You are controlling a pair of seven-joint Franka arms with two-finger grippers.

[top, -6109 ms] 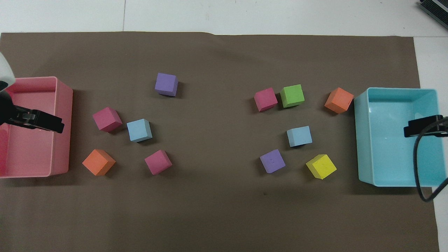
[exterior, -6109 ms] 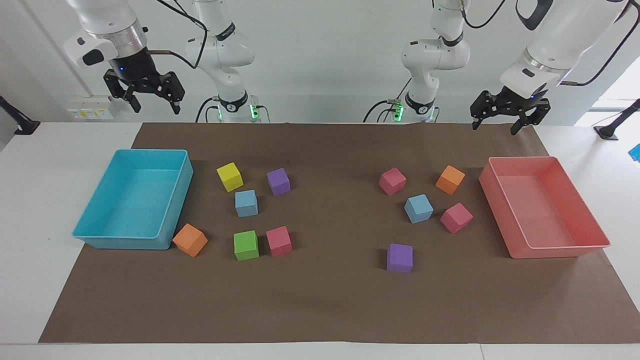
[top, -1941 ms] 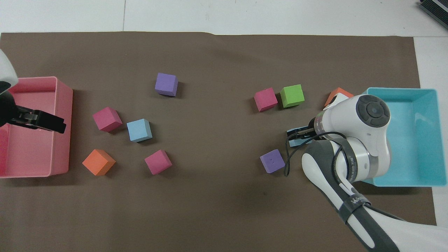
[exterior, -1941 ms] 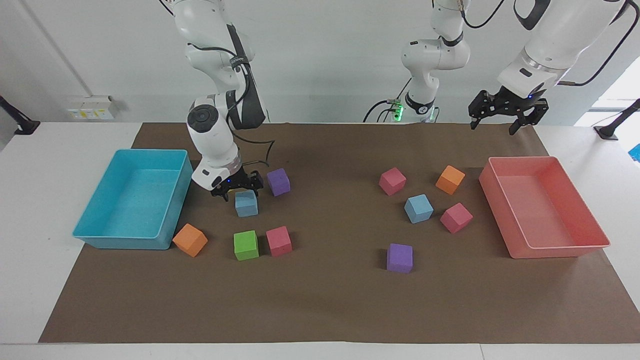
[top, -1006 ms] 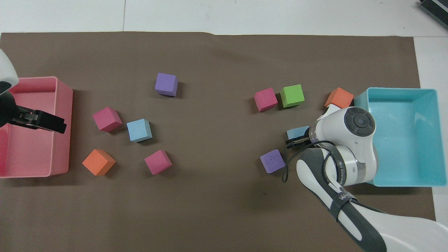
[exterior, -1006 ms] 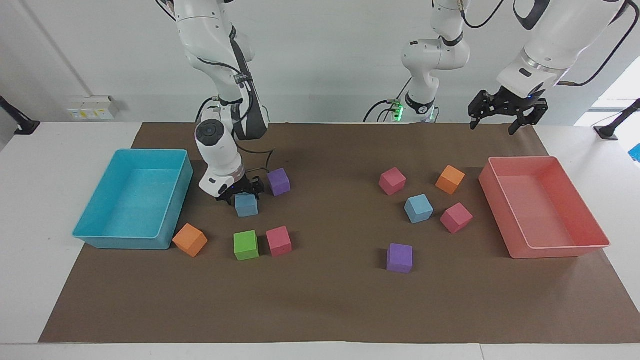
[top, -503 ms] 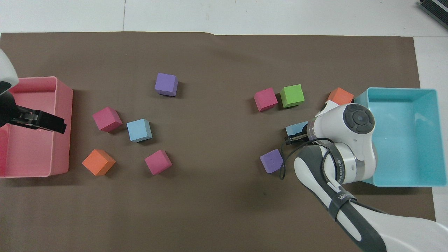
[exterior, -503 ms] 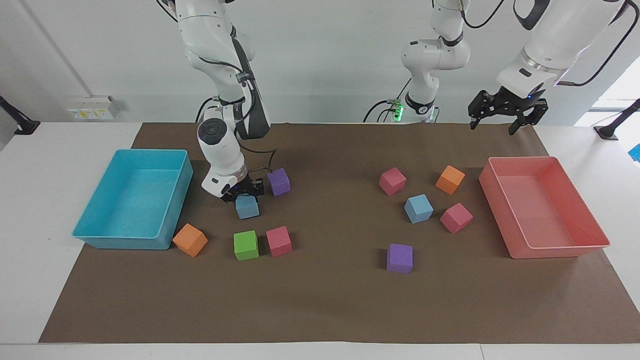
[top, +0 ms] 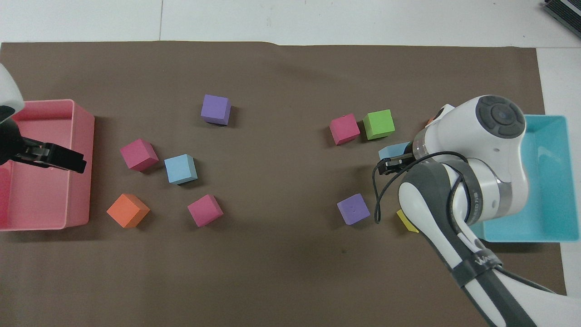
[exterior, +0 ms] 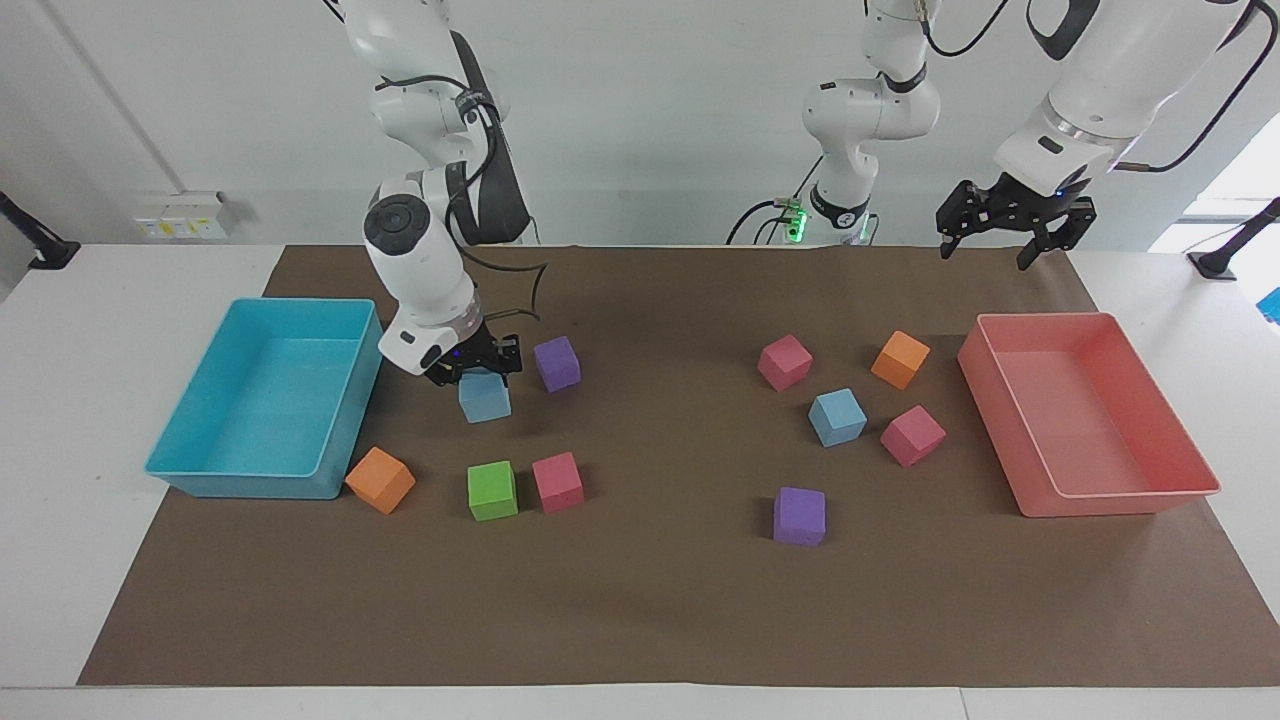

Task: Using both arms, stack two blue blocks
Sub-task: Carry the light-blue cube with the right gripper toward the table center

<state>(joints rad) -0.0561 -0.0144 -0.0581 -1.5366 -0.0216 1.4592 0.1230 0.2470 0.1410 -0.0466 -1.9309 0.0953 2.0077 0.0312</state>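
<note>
My right gripper (exterior: 478, 374) is shut on one blue block (exterior: 485, 399) and holds it a little above the brown mat, between the purple cube and the turquoise tray. In the overhead view the arm covers most of this block (top: 393, 149) and the gripper (top: 393, 164). The second blue block (exterior: 837, 417) rests on the mat at the left arm's end, among the pink and orange cubes, and also shows in the overhead view (top: 180, 169). My left gripper (exterior: 988, 250) waits open and empty, up by the middle of the pink tray's inner side.
A turquoise tray (exterior: 200, 478) stands at the right arm's end, a pink tray (exterior: 1120, 503) at the left arm's end. Purple (exterior: 556, 363), green (exterior: 492, 490), pink (exterior: 557, 482) and orange (exterior: 380, 480) cubes lie around the held block. Pink (exterior: 784, 362), orange (exterior: 900, 359), pink (exterior: 912, 435) and purple (exterior: 800, 516) cubes surround the second one.
My right arm came down from over the turquoise tray, closed on the blue block and has now lifted it off the mat. The left arm has stayed in place.
</note>
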